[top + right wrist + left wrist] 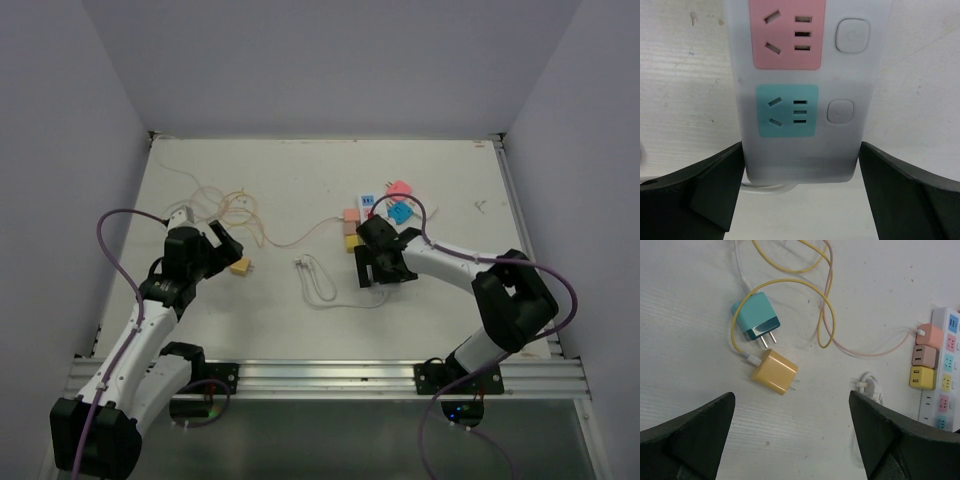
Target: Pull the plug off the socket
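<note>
Where the right hand hovers, socket hides.

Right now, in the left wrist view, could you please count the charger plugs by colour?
Teal: 1, the teal plug.
Yellow: 2, the loose yellow plug and the seated yellow plug.
Pink: 2, the salmon plug and the dusty-pink plug, both in the socket.
Total: 5.

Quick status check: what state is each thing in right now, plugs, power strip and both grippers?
Power strip: flat on the table, near end between the right gripper's fingers.
Yellow plug: unplugged, lying loose.
Teal plug: unplugged, lying loose.
Three plugs: still in the strip.
Left gripper: open, holding nothing.
Right gripper: open, straddling the strip's end.
</note>
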Motion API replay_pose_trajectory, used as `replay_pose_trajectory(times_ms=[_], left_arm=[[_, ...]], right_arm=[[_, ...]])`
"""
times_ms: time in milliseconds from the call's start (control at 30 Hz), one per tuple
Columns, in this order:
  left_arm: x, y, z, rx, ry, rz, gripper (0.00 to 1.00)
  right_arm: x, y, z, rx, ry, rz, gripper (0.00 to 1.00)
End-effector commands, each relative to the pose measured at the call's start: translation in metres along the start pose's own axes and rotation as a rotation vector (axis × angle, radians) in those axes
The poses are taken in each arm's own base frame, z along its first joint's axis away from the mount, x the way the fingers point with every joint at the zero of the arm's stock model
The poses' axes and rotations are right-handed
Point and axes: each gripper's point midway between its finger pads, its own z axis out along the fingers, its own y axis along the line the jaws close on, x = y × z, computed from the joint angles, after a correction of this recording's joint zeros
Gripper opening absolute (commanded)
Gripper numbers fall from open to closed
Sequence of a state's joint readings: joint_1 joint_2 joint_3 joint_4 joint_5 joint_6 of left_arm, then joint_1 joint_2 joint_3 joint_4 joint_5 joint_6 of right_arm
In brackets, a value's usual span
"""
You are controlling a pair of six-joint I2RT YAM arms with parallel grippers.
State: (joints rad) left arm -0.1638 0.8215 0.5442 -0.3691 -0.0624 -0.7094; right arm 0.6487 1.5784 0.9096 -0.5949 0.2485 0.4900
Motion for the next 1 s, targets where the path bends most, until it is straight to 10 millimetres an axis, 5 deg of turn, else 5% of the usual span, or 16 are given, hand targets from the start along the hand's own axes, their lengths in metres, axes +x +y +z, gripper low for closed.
replay_pose_trajectory(times_ms=[0, 567, 967], left_arm=[[-0.004, -0.002, -0.002, 0.014, -0.011, 0.026, 1.00], [-0.001, -0.003, -0.001, 0.022, 0.001, 0.022, 0.99], [0.003, -0.001, 0.001, 0.023, 0.007, 0.011, 0.99]], right_arm=[[-0.018, -0.007, -0.006, 0.065, -0.041, 0.040, 0.98], [-0.041, 0.006, -0.002, 0.058, -0.089, 0.116, 0.99], [-0.030, 0.000, 0.021, 0.112, -0.058, 0.122, 0.86]])
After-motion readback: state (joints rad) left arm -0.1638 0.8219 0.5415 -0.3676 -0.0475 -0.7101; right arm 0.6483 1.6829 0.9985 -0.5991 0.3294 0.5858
